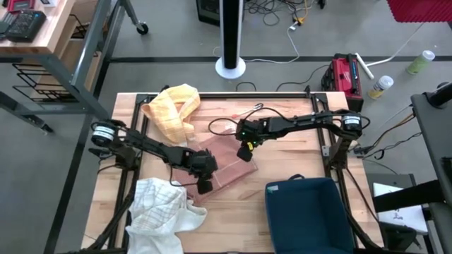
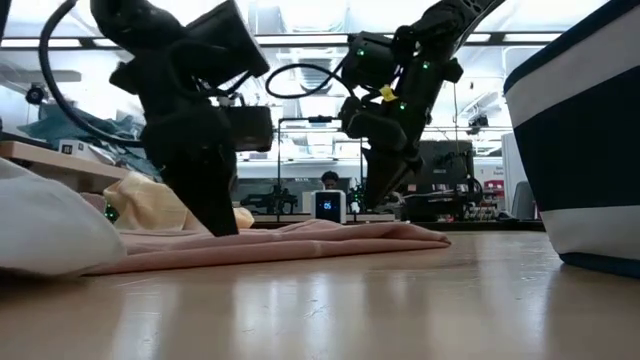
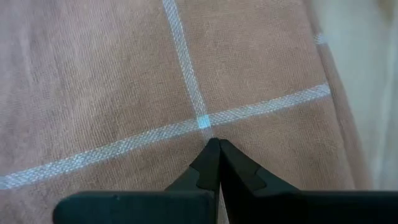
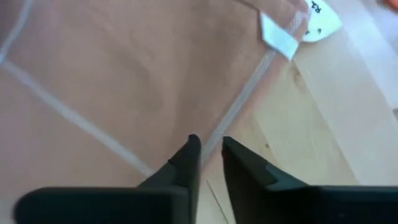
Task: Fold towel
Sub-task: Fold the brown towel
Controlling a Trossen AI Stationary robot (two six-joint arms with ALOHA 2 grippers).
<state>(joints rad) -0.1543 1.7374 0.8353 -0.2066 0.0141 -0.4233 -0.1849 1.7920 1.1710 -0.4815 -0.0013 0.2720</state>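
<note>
Pink towel [image 1: 227, 164] lies flat mid-table, between a yellow cloth [image 1: 171, 111] far-left and a white cloth [image 1: 161, 212] near-left; blue bin [image 1: 308, 215] near-right.

Step in hand looks like pinching the towel's edges for a fold. Done well: both ends grip one layer only, lift evenly, carry together.

Left end effector [image 3: 213, 147]: fingers together, tips pressed on towel's near part, nothing seen between. Right end effector [image 4: 209, 149]: fingers slightly apart, over towel's right edge, holding nothing.
</note>
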